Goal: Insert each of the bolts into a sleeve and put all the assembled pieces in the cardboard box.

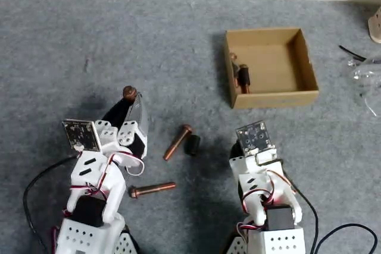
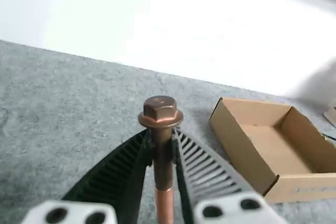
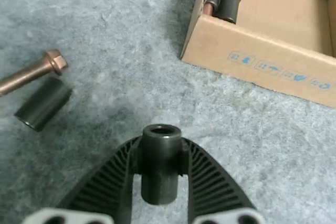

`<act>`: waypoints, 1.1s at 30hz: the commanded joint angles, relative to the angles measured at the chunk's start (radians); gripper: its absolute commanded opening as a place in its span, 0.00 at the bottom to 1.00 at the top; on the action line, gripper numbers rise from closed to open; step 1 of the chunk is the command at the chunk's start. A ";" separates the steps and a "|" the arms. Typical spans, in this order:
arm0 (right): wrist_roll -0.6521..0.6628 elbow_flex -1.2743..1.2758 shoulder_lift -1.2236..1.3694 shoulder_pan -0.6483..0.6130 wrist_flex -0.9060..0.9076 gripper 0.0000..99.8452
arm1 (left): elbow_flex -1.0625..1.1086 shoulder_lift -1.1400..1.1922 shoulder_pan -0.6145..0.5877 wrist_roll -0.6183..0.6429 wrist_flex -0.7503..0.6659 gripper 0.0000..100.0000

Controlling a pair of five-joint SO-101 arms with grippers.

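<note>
My left gripper [image 2: 161,136] is shut on a copper bolt [image 2: 163,145], which stands upright with its hex head above the fingertips. From above, that bolt's head [image 1: 130,92] shows at the tip of the left gripper [image 1: 131,104]. My right gripper [image 3: 160,148] is shut on a black sleeve [image 3: 159,163], open end up. On the carpet between the arms lie a loose bolt [image 1: 177,141] and a loose sleeve [image 1: 191,144] side by side, with another bolt [image 1: 153,189] nearer the left arm. The cardboard box [image 1: 299,57] holds assembled pieces [image 1: 241,75] along its left wall.
The right arm [image 1: 262,176] stands below the box, on grey carpet. Clear plastic and a black cable [image 1: 360,63] lie at the right edge, with a beige object [image 1: 375,25] above them. The loose sleeve [image 3: 43,102] and bolt [image 3: 31,74] lie near the right gripper.
</note>
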 commanded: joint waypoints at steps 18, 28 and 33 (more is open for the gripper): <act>-0.006 0.077 -0.022 -0.441 -0.352 0.00 | 0.039 -0.013 0.179 0.193 -0.103 0.00; -0.005 0.134 -0.019 -0.466 -0.380 0.00 | 0.038 -0.015 0.206 0.201 -0.086 0.00; -0.005 0.134 -0.019 -0.466 -0.378 0.00 | 0.038 -0.015 0.232 0.201 -0.086 0.00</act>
